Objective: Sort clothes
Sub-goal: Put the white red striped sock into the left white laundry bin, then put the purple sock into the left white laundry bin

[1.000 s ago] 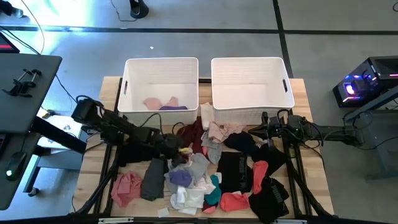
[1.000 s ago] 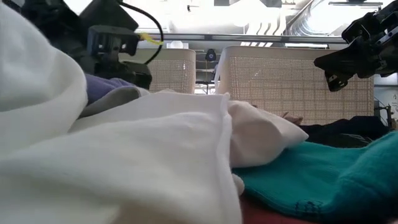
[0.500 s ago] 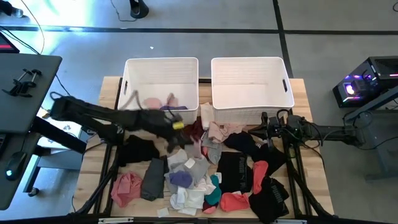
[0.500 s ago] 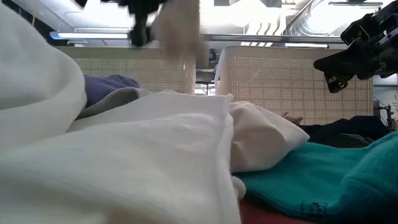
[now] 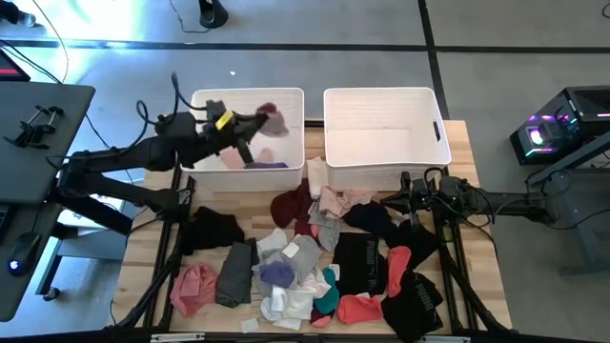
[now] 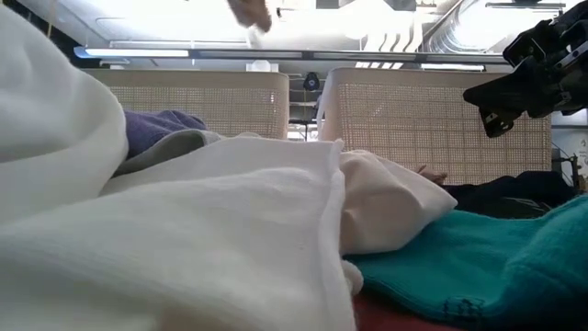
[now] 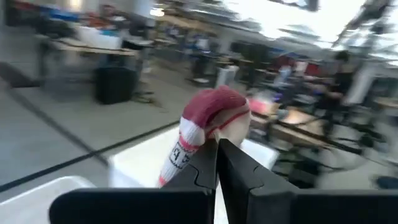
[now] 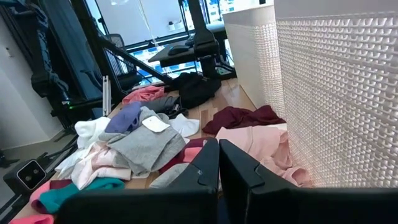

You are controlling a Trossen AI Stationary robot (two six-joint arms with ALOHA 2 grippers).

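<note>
We hold a maroon sock [image 7: 211, 115] clenched in our left tool [image 7: 217, 148] above the left basket [image 5: 291, 167], at ten o'clock, ready to drop, while our right tool [image 5: 408, 181] waits clenched.

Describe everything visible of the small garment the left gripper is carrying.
The garment is a small soft sock-like piece, maroon-red at its rounded end with a white ribbed band carrying dark lettering and a pale pink patch beside it. It bunches out past the left gripper, whose jaws are shut on it. In the high view it hangs in the air over the left basket, touching nothing else.
</note>
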